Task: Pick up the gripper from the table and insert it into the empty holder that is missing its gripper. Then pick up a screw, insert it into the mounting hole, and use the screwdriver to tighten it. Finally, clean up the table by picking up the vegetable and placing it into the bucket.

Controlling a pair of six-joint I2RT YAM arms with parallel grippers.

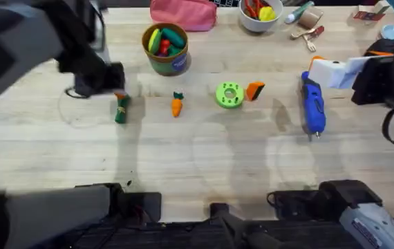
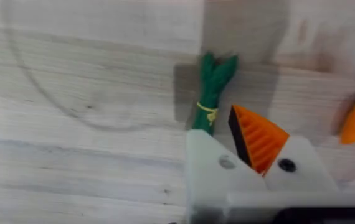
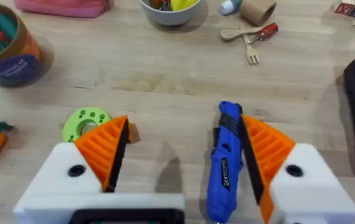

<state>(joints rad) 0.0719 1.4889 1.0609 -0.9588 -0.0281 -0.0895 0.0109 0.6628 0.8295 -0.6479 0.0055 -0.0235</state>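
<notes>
Off to the left of the right gripper (image 3: 184,124), jaws wide and empty over the screwdriver (image 1: 312,105), lies the gripper wedge (image 1: 254,90), just right of the green disc (image 1: 229,95); this arm sits nearer.

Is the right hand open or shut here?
Open: the right hand has its orange pads spread wide, the blue screwdriver lying beside one pad, ungripped.

Orange ribbing is seen on the small triangular plastic wedge (image 1: 255,90) beside the green ring-shaped disc (image 1: 229,95), bright blue on the slim pen-shaped screwdriver (image 1: 312,105), and orange with green leaves on the tiny toy carrot (image 1: 177,104).
</notes>
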